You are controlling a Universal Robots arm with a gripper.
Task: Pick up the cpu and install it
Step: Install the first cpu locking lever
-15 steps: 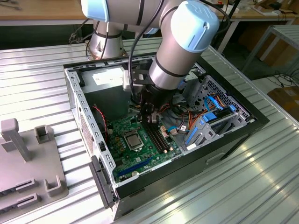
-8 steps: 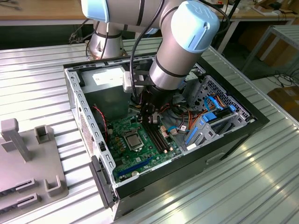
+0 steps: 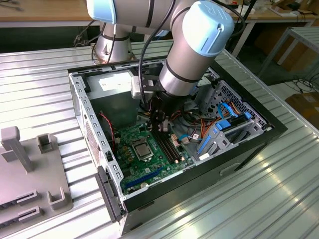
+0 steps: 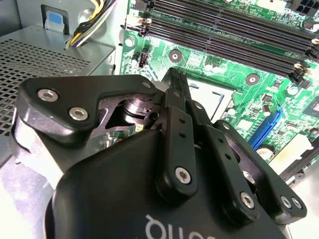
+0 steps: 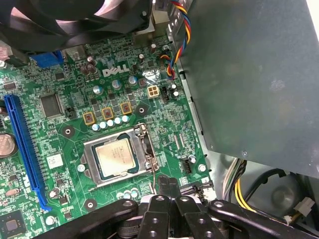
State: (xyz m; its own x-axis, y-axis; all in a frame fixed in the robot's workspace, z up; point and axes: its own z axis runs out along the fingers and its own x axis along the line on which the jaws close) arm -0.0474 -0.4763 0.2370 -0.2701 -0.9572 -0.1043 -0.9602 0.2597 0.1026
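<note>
Exterior view looks down from afar; both wrist views closely face the motherboard (image 5: pixel 60 149).

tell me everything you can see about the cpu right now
The cpu is a small flat square chip with a plain silver-grey metal top, faintly printed. It lies flat in the metal-framed socket on the green motherboard; the exterior view shows it there too. The gripper hangs just beside the socket, fingers together, not touching it.
</note>
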